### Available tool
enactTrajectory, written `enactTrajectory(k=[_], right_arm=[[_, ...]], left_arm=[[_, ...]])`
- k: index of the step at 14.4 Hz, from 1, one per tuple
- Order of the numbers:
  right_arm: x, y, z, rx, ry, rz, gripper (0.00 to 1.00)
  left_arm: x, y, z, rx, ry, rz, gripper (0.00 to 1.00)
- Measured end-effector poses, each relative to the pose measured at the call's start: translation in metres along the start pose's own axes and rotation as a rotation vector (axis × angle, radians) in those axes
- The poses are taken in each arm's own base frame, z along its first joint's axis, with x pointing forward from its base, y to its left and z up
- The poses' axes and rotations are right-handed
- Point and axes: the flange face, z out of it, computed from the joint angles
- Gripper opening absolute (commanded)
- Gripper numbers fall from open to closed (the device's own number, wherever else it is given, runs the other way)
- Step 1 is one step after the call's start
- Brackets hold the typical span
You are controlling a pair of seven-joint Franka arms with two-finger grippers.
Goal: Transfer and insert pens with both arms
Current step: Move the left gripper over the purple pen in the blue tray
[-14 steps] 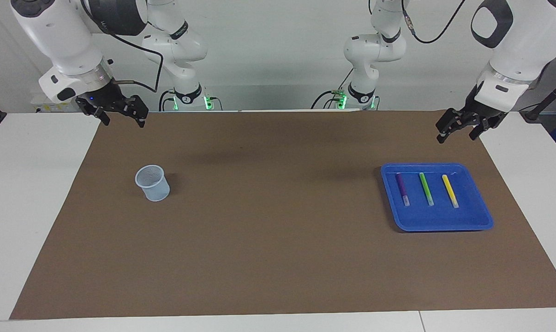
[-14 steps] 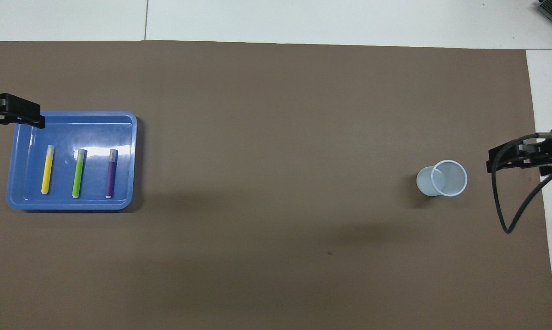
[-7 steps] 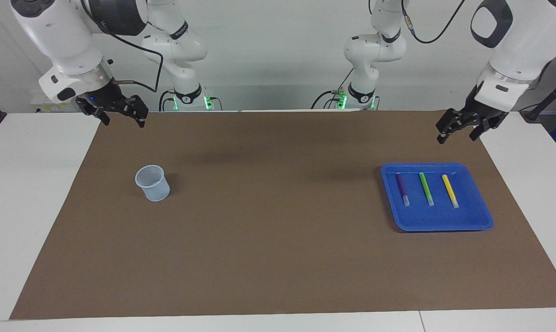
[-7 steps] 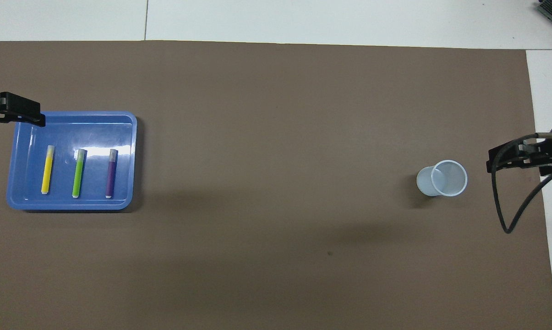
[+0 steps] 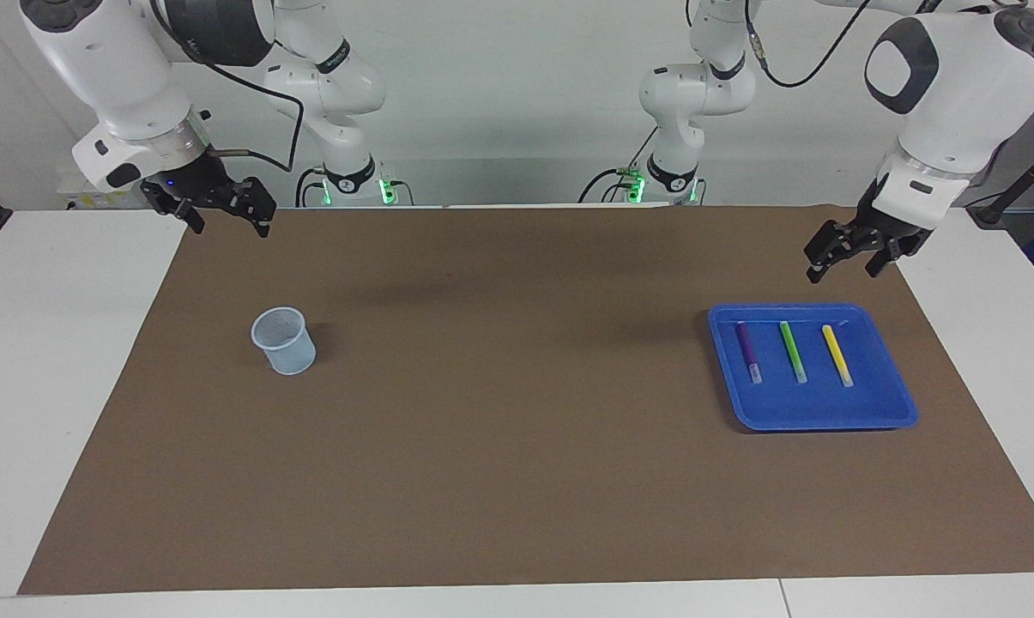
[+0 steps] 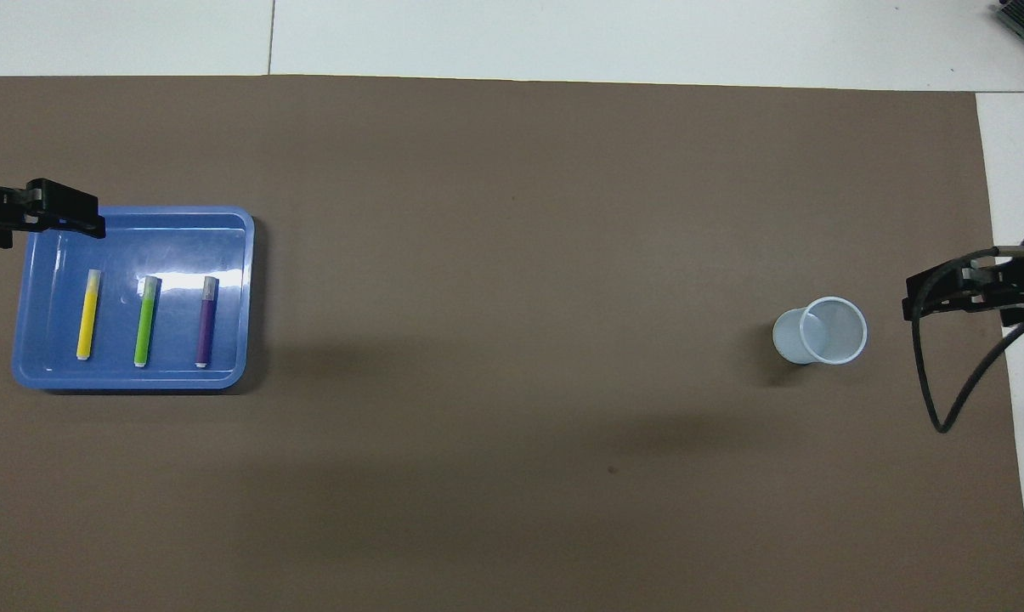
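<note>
Facing view: left gripper [image 5: 844,263] hangs in the air, fingers apart and empty, above the mat at the robot-side edge of the blue tray [image 5: 894,403]. Three pens lie in that tray, side by side: purple pen [image 5: 748,352], green pen [image 5: 793,352], yellow pen [image 5: 836,354], long axes running away from the robots. Right gripper [image 5: 221,215] waits, open and empty, well apart from the tray, near one cup [image 5: 285,342]. Overhead view: left gripper [image 6: 53,217] covers the tray's [image 6: 223,221] corner farthest from the robots; the yellow pen [image 6: 87,314] lies closest, so the left arm is judged the picker.
</note>
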Motion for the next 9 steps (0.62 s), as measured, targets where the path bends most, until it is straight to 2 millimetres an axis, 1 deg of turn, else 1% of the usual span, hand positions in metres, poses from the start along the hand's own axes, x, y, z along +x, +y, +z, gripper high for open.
enactTrajectory(k=[4, 6, 9], right_arm=[[0.0, 0.0, 0.0, 0.0, 0.0, 0.0, 1.0], [0.0, 0.0, 0.0, 0.0, 0.0, 0.0, 1.0], [0.0, 0.0, 0.0, 0.0, 0.0, 0.0, 1.0]], left_arm=[[0.0, -0.002, 0.041, 0.001, -0.019, -0.003, 1.0], [-0.001, -0.007, 0.052, 0.002, -0.025, -0.006, 1.0], [-0.002, -0.014, 0.061, 0.002, -0.033, -0.005, 1.0]])
